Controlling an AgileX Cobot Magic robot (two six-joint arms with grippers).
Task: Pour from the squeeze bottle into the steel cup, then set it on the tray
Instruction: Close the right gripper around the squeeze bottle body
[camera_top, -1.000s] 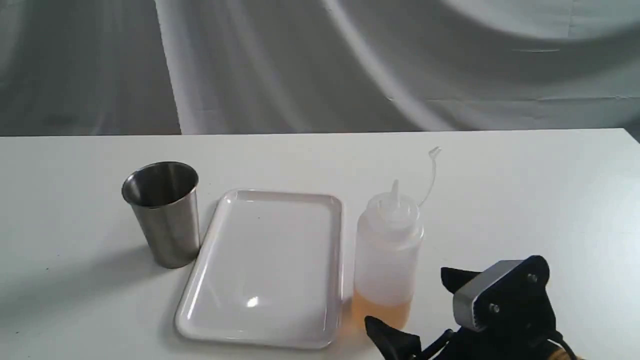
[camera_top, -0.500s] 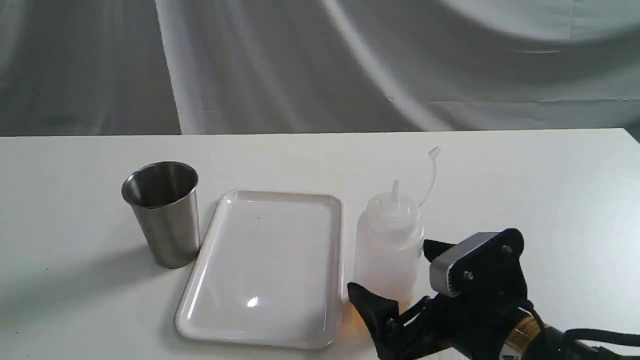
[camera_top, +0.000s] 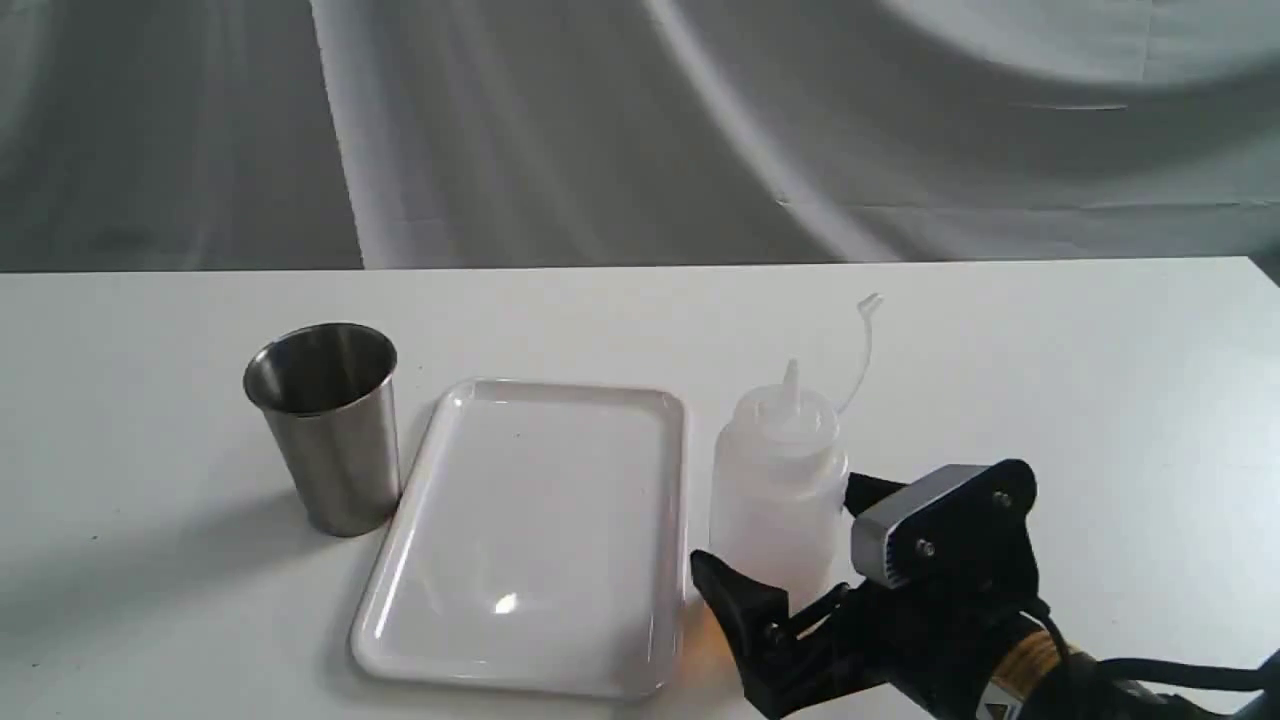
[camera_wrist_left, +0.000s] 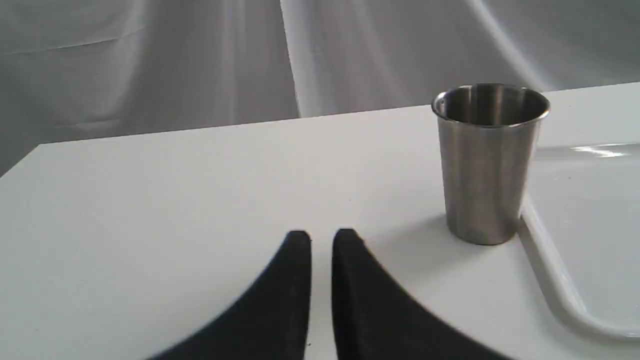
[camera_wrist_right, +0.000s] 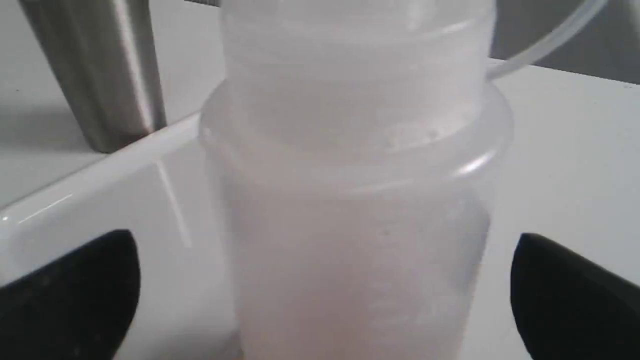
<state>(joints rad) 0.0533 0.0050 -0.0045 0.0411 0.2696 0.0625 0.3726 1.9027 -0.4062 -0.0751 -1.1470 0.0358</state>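
The squeeze bottle (camera_top: 775, 480) stands upright on the white table, just right of the tray (camera_top: 530, 520), with amber liquid at its base and its cap strap sticking up. My right gripper (camera_top: 778, 528) is open, one finger on each side of the bottle's lower body. The right wrist view shows the bottle (camera_wrist_right: 350, 200) between the fingers (camera_wrist_right: 75, 295), with a gap on both sides. The steel cup (camera_top: 325, 430) stands upright at the tray's left edge. In the left wrist view my left gripper (camera_wrist_left: 322, 235) is shut and empty, near the cup (camera_wrist_left: 487, 165).
The table's back edge (camera_top: 640, 265) runs in front of a grey cloth backdrop. The tray (camera_wrist_left: 590, 210) lies flat with nothing on it. The cup (camera_wrist_right: 100, 70) and the tray rim (camera_wrist_right: 100, 185) show behind the bottle in the right wrist view.
My right gripper has moved in toward the bottle, so its open fingers now flank the bottle's body. Bottle, cup and tray have not moved.
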